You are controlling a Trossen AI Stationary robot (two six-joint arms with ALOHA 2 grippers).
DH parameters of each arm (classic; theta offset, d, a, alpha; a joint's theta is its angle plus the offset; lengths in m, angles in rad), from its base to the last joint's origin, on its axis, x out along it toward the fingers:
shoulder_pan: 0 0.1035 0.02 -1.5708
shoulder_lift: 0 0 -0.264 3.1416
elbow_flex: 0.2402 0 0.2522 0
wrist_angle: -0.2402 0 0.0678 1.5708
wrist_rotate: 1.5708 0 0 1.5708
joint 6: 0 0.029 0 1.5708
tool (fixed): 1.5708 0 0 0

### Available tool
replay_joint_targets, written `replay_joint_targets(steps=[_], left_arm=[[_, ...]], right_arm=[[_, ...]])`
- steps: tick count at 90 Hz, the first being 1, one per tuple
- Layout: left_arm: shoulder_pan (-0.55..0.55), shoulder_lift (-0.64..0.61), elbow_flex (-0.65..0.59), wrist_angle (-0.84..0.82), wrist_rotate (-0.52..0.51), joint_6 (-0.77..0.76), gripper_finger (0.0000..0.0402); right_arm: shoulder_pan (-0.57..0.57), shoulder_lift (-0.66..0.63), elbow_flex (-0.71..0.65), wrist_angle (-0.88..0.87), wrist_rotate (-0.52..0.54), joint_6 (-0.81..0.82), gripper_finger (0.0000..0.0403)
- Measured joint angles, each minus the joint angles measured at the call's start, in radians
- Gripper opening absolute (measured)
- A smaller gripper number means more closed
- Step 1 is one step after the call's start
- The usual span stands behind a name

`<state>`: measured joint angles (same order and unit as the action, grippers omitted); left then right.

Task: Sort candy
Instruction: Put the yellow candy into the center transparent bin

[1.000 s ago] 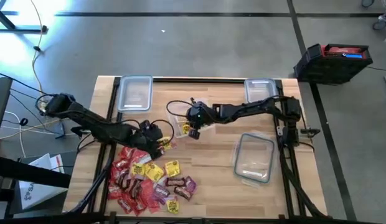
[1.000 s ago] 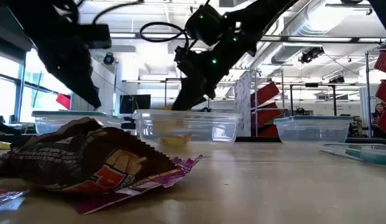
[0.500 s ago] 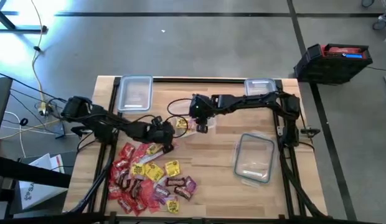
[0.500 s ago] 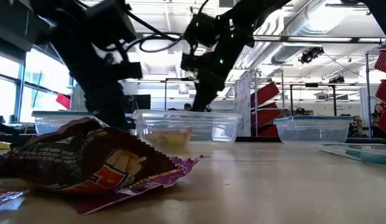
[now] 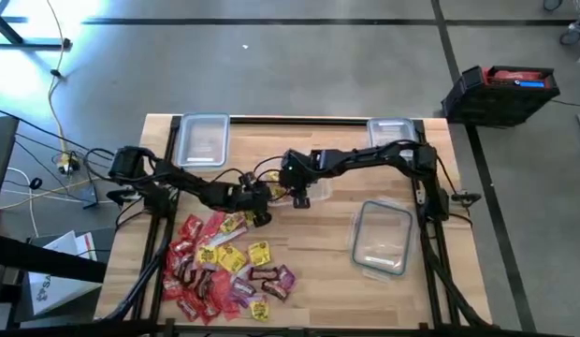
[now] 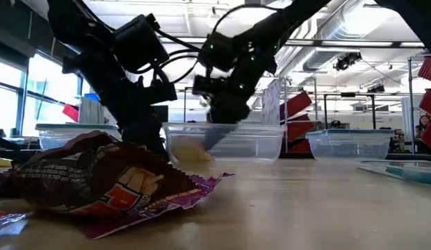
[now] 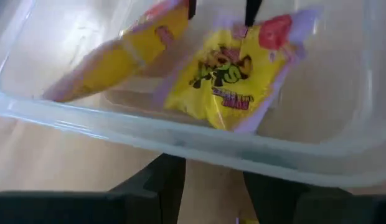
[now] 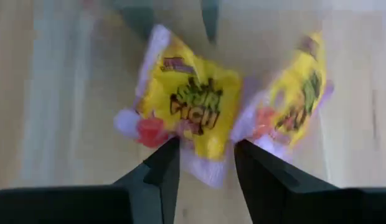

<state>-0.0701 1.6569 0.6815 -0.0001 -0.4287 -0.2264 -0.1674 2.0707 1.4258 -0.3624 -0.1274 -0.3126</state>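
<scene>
Two yellow square candy packets [image 8: 192, 112] lay inside the small clear plastic tub [image 5: 292, 190] mid-table. The right gripper [image 8: 205, 163] hung over them, fingers apart, likely just letting go. The left gripper [image 7: 213, 186], fingers apart too, waited beside the tub.

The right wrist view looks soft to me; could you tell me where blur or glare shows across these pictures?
Right wrist view: the yellow candy packets are smeared. Left wrist view: the clear container rim is blurred. Low view: the near brown wrapper is soft, windows glare. High view: glare on the floor.
</scene>
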Motion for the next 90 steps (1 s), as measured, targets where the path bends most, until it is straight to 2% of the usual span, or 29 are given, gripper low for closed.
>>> replay_joint_targets(steps=[15, 28, 48, 68, 90], left_arm=[[-0.028, -0.06, 0.001, -0.141, 0.087, -0.043, 0.0138], [-0.069, -0.132, 0.001, -0.275, 0.096, -0.085, 0.0138], [-0.156, -0.248, 0.001, -0.299, 0.096, -0.168, 0.0138], [-0.239, -0.255, 0.001, -0.329, -0.022, -0.227, 0.0138], [-0.254, -0.204, 0.001, -0.337, -0.044, -0.279, 0.0147]], right_arm=[[0.005, -0.022, 0.0, -0.022, 0.021, 0.008, 0.0123], [0.009, -0.061, 0.0, -0.034, 0.07, 0.016, 0.0123], [0.046, -0.138, 0.0, -0.021, 0.101, 0.038, 0.0123], [0.128, -0.182, 0.0, -0.015, 0.102, 0.081, 0.0124], [0.25, -0.184, 0.0, 0.016, 0.121, 0.112, 0.0124]])
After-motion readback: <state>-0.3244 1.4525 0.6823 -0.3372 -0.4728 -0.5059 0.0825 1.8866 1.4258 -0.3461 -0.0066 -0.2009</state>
